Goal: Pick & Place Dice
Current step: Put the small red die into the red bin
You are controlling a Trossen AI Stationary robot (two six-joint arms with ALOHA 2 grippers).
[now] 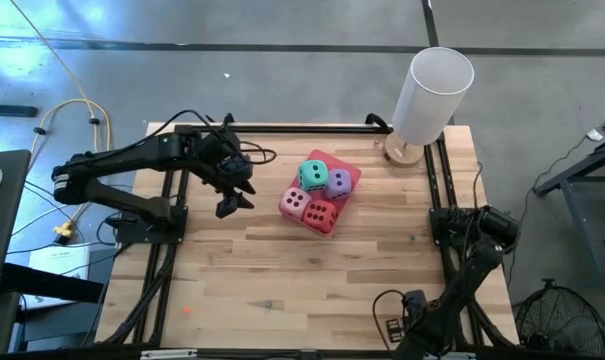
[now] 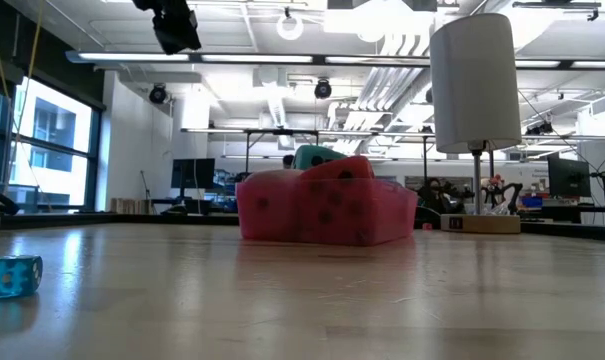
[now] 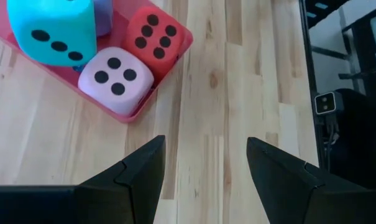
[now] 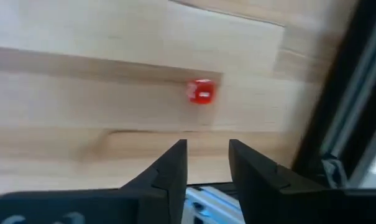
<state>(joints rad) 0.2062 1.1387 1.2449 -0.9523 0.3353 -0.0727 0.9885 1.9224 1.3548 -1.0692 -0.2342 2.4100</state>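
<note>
Hovering above the wooden surface (image 1: 282, 270), the left gripper (image 1: 234, 203) holds its two dark fingers (image 3: 141, 171) spread apart with nothing between them. Just ahead of the fingertips, toward the surface's middle, sits the flat pink tray (image 1: 350, 172) with all four dice in it. Nearest the left gripper is the pale pink die (image 3: 115, 77), showing four pips upward in the left wrist view. Beside it, at the tray's corner, lies the red die (image 3: 156, 38) with six pips up. Behind the pale pink one rests the teal die (image 3: 51, 28), showing three pips on its side, and the purple die (image 1: 338, 182) lies beyond that, mostly hidden from the wrist but plain from above. From table height the left gripper hangs high over the surface, well above the tray.

Farther off, at the far edge of the surface, stands a white cylinder (image 1: 432, 95) on a round wooden base. The right gripper (image 4: 207, 163) moves low at the opposite side of the surface, folded near the frame, its fingers a narrow gap apart and empty, with a small red object (image 4: 202, 91) lying on the wood ahead of them.
</note>
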